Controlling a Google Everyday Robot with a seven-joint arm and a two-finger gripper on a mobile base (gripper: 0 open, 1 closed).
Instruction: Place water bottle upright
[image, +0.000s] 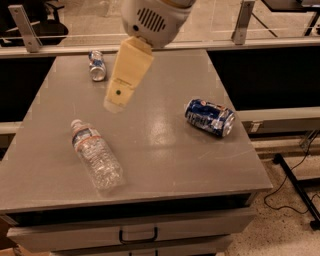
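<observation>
The water bottle (96, 155) is clear ribbed plastic with a white cap and a white-blue label. It lies on its side at the front left of the grey table (165, 160), with its cap pointing to the far left. My gripper (116, 104) is cream-coloured and hangs from the white arm head at the top. It hovers above the table, up and to the right of the bottle's cap, apart from it and holding nothing.
A blue soda can (210, 117) lies on its side at the right of the table. A small silver-blue can (96, 65) lies at the far left. Metal rails run behind the table. A drawer front sits below the front edge.
</observation>
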